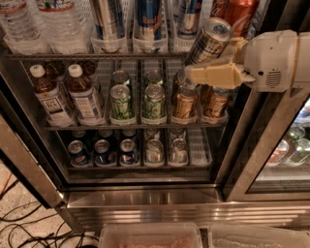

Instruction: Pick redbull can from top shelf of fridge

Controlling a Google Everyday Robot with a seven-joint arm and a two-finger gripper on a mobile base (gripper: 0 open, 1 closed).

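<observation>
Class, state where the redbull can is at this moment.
In the camera view, upper right: the redbull can sits tilted in the claw, in front of the top shelf, just left of the red Coca-Cola can.

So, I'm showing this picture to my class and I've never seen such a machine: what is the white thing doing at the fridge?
The white shape on the right is a robot's arm; the cream two-finger gripper at its end is its hand. The one camera looks down into a fridge of drinks. The gripper is clamped on the redbull can, a slim silver can held tilted in front of the top shelf, where water bottles and other slim cans stand. Racks below hold short cans.
</observation>
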